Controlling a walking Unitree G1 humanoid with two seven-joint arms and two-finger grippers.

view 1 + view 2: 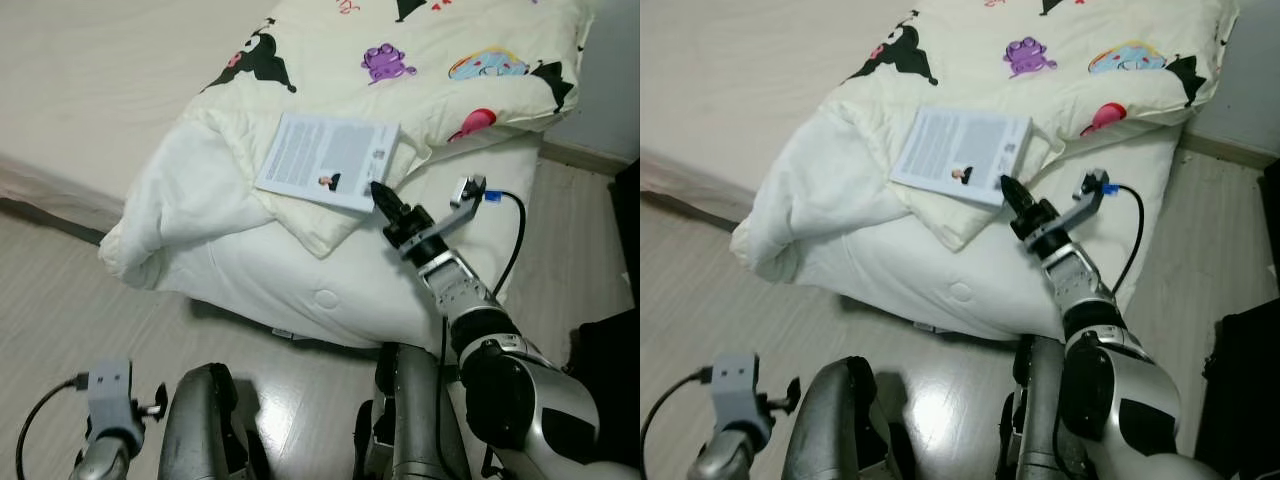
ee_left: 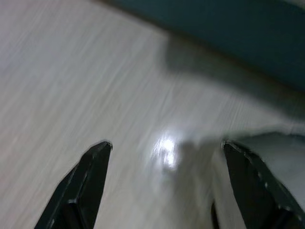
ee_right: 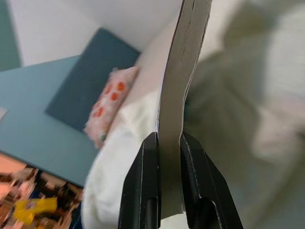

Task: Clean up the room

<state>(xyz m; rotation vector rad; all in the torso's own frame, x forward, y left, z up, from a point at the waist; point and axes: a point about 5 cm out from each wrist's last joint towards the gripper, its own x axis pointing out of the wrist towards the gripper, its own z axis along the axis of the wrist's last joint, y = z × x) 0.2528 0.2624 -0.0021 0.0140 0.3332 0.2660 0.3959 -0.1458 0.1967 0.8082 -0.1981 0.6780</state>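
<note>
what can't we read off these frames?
- Booklet: print too small in the head views; the right wrist view shows just its edge between the right tool's fingers.
- Quilt: cut off by the top edge of the head views.
- Floor: blurred in the left wrist view, past the open left tool.
- Dark object at the right edge: cut off, unidentifiable.

Both eye views look forward and down from the robot's head at the bedding's near corner and share nearly one scene. The left wrist view faces the wooden floor (image 2: 95, 71) from close above. The right wrist view looks along its fingers, very near the booklet (image 3: 183, 71) edge, toward the bedding.
</note>
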